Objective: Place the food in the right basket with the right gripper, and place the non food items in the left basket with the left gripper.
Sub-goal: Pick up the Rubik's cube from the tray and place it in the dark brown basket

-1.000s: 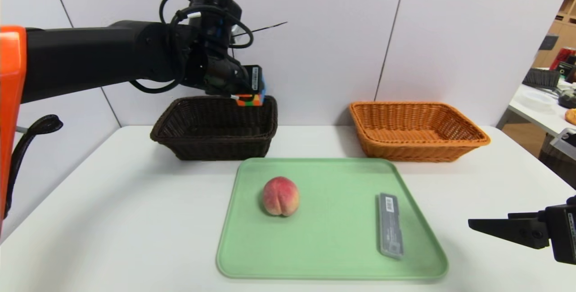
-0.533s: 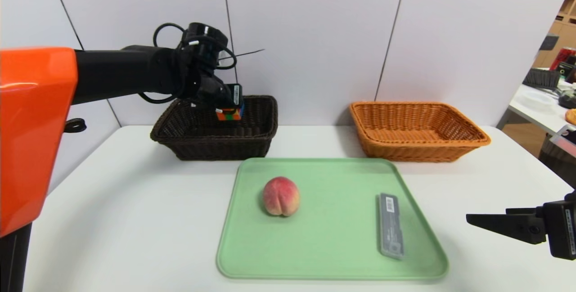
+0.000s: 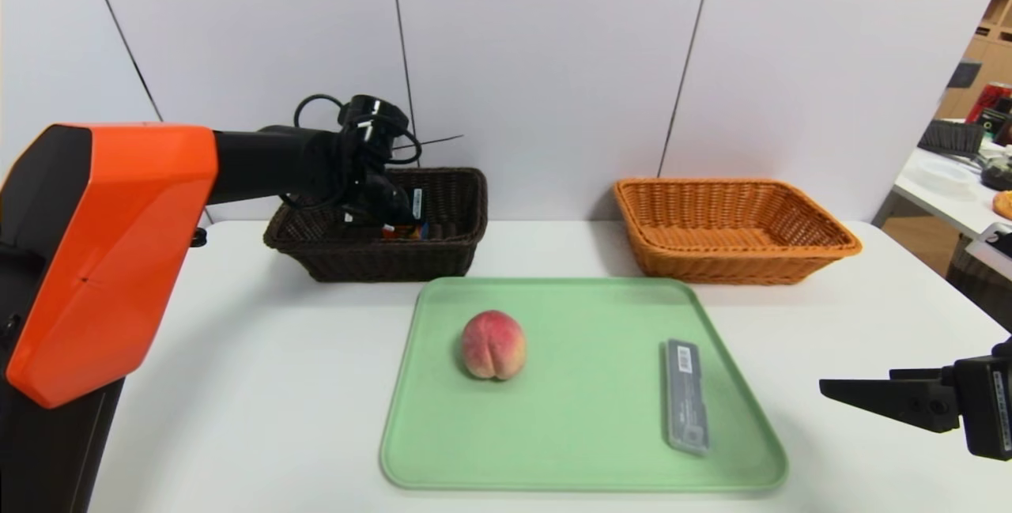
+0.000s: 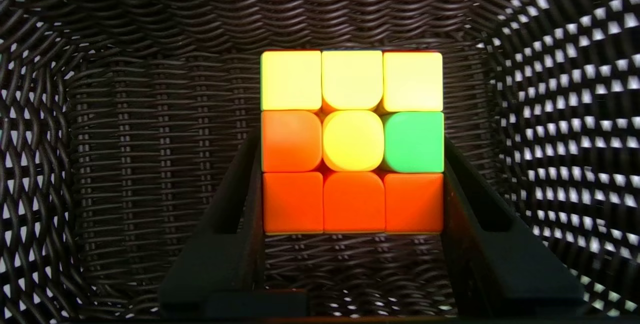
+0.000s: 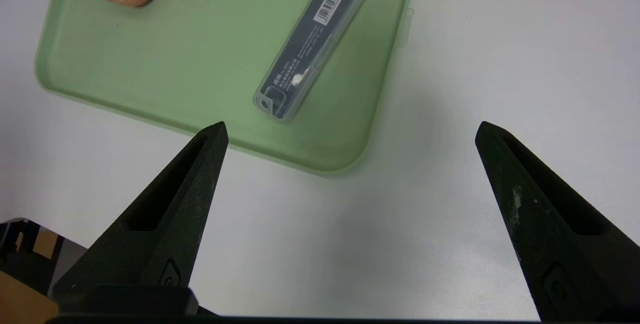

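near edge of the desk [image 3: 237,426], right side: right pincer [image 5: 352,124] parked just beside the green tray [image 3: 585,418], spread wide, nothing between its fingers. near left: orange shell [image 3: 118,252] of the left arm, above the desk, reaching out toward the far side.

on the tray, right part: translucent grey case [image 3: 687,396], slim, lying flat, barcode sticker [image 3: 685,359] up, long side roughly along the tray's right edge. on the tray, left part and slightly farther: peach [image 3: 494,345], pink-red with yellowish blush, cleft toward the near side, well apart from the case.

beyond the tray, left: dark brown wicker basket [image 3: 379,260]. down inside it: left pincer [image 4: 352,139], pinching the puzzle cube [image 4: 353,140] by two opposite sides. yellow, orange and green squares on the face toward the wrist. contact with basket floor: cannot tell.

beyond the tray, right: orange-tan wicker basket [image 3: 735,264], upright on the desk, peach outside it.

behind both baskets: pale wall panels [image 3: 545,62]. far right, off the desk: dark brush [image 3: 951,137] and red can [image 3: 988,102].
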Available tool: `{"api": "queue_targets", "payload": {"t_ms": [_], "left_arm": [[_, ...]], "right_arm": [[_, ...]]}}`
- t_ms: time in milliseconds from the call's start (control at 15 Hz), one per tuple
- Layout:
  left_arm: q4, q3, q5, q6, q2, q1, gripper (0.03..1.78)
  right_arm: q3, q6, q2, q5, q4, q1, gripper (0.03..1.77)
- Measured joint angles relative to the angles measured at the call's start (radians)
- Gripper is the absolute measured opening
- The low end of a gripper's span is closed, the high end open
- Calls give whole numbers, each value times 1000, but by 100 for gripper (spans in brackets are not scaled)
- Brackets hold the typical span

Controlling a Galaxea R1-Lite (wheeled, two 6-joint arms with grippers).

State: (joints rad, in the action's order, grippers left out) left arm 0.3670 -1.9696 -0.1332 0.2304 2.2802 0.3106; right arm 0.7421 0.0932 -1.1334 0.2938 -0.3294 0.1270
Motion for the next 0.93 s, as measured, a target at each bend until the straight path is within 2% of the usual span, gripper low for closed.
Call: {"api": "queue_targets", "payload": {"t_ms": [867,933], "left_arm": [[0,-2,3,-5,2,-4,95],[-2,-2,3,-5,1,-3,100]], "right_arm": [[-7,0,3,0,1,0,171],[-7,0,3,-1,1,0,171]]}}
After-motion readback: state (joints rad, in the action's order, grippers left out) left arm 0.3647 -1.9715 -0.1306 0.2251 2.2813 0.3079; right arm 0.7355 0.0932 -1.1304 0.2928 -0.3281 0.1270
